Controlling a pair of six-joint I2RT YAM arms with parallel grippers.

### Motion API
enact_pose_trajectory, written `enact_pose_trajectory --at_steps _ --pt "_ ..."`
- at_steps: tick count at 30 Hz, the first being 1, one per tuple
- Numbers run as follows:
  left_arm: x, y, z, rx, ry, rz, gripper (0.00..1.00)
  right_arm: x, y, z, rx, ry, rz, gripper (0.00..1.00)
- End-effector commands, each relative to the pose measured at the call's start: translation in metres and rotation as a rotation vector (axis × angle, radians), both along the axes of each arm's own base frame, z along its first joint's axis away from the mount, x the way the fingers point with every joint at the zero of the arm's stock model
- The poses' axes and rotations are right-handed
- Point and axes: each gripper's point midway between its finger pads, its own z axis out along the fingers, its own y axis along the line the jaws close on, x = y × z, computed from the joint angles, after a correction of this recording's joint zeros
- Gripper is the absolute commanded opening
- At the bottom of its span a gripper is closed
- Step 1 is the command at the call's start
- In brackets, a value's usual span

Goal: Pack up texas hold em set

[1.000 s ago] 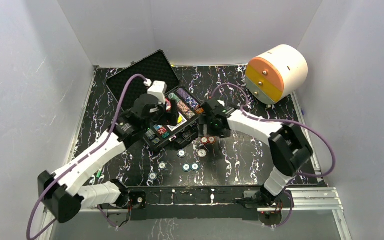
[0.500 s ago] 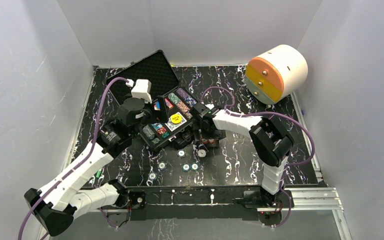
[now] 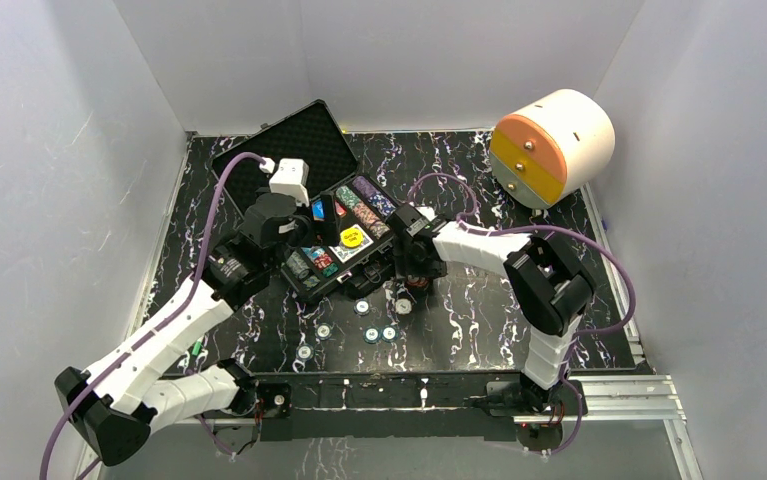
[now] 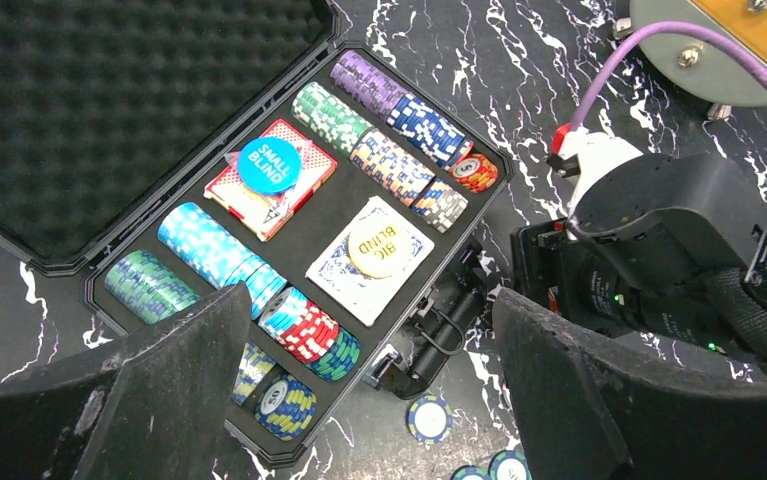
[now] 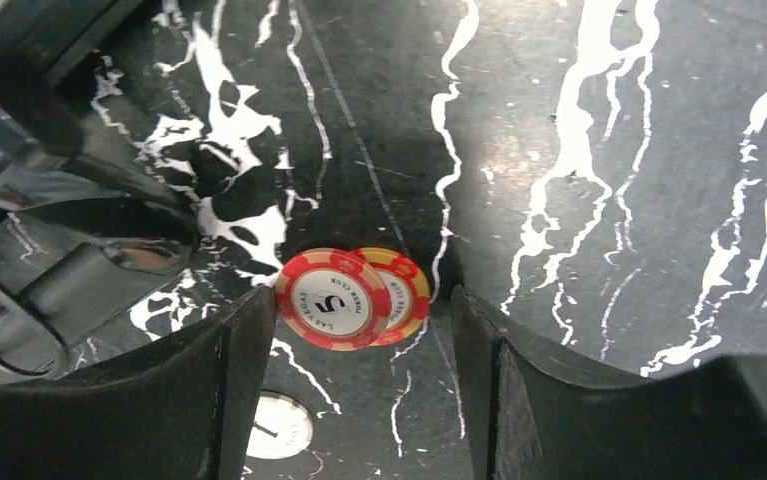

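The black case [image 3: 281, 150] of the texas hold em set lies open, its foam lid [image 4: 109, 90] folded back. Rows of multicoloured chips [image 4: 399, 130], two card decks, a blue button [image 4: 267, 166] and a yellow button [image 4: 377, 245] fill its tray. My left gripper [image 4: 359, 400] hovers open above the tray's back left side, holding nothing. Two overlapping red chips [image 5: 337, 298] lie on the table by the case's handle [image 4: 437, 330]. My right gripper [image 5: 359, 390] is low over them [image 3: 411, 272], open, one finger on each side.
Several loose chips [image 3: 371, 334] lie scattered on the black marbled table [image 3: 479, 320] in front of the case, one white chip [image 5: 277, 425] just in front of my right fingers. A big white cylinder with orange-yellow drawers [image 3: 551, 147] stands at the back right.
The left arm has drawn back slightly to the left. The right gripper has come down over the two red chips and its jaws have narrowed.
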Motion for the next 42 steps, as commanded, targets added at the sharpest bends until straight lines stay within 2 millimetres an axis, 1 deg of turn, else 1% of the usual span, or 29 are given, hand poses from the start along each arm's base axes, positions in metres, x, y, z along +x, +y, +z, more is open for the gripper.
enact_pose_trajectory --at_steps 1,5,9,11,14,18,22,26,28,32,36,38,40,42 --pt "0.003 0.000 0.016 -0.019 -0.022 0.015 0.90 0.001 -0.025 -0.001 -0.059 -0.022 -0.061 0.71" --pt "0.005 -0.001 0.016 -0.023 -0.019 0.017 0.90 0.003 -0.024 0.007 -0.041 -0.038 -0.061 0.70" --pt "0.006 -0.003 0.016 -0.024 -0.016 0.015 0.90 0.003 -0.018 0.012 -0.004 -0.034 -0.053 0.68" --pt "0.006 -0.003 0.015 -0.022 -0.015 0.014 0.90 0.004 -0.014 0.015 0.011 -0.036 -0.044 0.70" --pt "0.007 -0.004 0.016 -0.022 -0.014 0.011 0.90 0.006 -0.008 0.017 0.029 -0.033 -0.028 0.77" --pt "0.008 -0.005 0.016 -0.021 -0.014 0.009 0.90 0.011 -0.004 0.015 0.054 -0.030 -0.024 0.77" --pt "0.008 -0.005 0.016 -0.019 -0.014 0.010 0.90 0.012 -0.006 0.008 0.042 -0.024 -0.030 0.73" --pt "0.007 -0.004 0.016 -0.018 -0.011 0.011 0.90 0.007 -0.010 0.001 0.016 0.002 -0.025 0.59" --pt "0.006 -0.004 0.015 -0.021 -0.009 0.014 0.91 0.005 -0.014 0.001 -0.001 0.011 -0.022 0.55" --pt "0.007 -0.002 0.013 -0.026 -0.011 0.027 0.91 0.000 -0.018 0.000 -0.020 0.031 -0.013 0.55" --pt "0.007 -0.003 0.011 -0.025 -0.009 0.026 0.91 -0.009 -0.021 -0.006 -0.036 0.083 -0.006 0.60" --pt "0.008 -0.003 0.011 -0.025 -0.008 0.028 0.91 -0.013 -0.020 -0.009 -0.037 0.107 0.002 0.61" --pt "0.007 -0.003 0.010 -0.026 -0.007 0.027 0.91 -0.015 -0.021 -0.012 -0.040 0.120 0.004 0.59" --pt "0.007 -0.003 0.009 -0.027 -0.004 0.026 0.91 -0.017 -0.021 -0.015 -0.041 0.128 0.002 0.53"
